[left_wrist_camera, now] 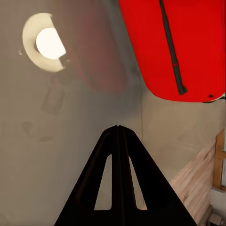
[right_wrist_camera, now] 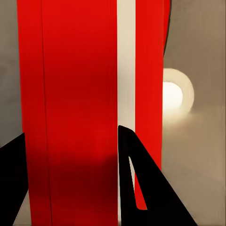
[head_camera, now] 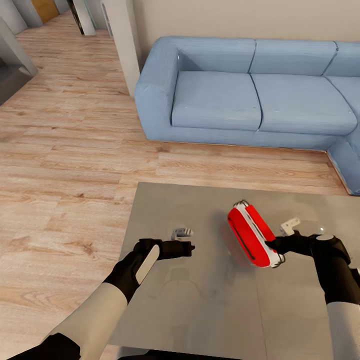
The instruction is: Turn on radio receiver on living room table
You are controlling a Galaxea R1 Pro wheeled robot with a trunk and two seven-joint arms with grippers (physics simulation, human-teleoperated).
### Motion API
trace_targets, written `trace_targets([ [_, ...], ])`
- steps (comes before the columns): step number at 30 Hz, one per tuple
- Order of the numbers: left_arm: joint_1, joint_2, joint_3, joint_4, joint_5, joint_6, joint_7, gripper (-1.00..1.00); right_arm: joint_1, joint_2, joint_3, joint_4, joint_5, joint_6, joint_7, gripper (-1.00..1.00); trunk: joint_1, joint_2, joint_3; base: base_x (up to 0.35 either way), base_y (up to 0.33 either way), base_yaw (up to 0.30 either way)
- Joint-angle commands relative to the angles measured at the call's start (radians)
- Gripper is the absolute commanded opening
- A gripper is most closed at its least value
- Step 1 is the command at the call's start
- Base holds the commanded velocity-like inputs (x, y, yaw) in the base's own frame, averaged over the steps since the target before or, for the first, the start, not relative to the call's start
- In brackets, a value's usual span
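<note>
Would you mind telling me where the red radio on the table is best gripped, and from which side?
Grip the radio receiver across its narrow body, coming from the robot's right side, where the right gripper already straddles it. It stands on the table, flat faces apart and within the jaws' span; the thin handle looks harder to pinch.

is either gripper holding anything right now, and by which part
The right gripper holds the radio receiver across its narrow end, fingers straddling the body. The left gripper is shut on nothing.

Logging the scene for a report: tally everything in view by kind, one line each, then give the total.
Radio receiver: 1
Table: 1
Sofa: 1
Grippers: 2, the left gripper and the right gripper
Total: 5
</note>
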Motion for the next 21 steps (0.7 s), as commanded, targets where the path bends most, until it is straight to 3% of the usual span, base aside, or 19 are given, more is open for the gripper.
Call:
trace_targets([
  [1, 0.0, 0.0, 0.0, 0.0, 0.0, 0.0, 0.0, -1.0, 0.0, 0.0, 0.0, 0.006, -0.005, -0.007, -0.005, -1.0, 0.0, 0.0, 0.0, 0.0, 0.0, 0.0],
  [7, 0.0, 0.0, -0.001, 0.0, 0.0, 0.0, 0.0, -1.0, 0.0, 0.002, 0.001, 0.064, -0.01, -0.045, -0.062, -1.0, 0.0, 0.0, 0.0, 0.0, 0.0, 0.0],
  [21, 0.0, 0.0, 0.0, 0.0, 0.0, 0.0, 0.0, -1.0, 0.0, 0.003, 0.002, 0.081, -0.012, -0.055, -0.075, -1.0, 0.0, 0.0, 0.0, 0.0, 0.0, 0.0],
])
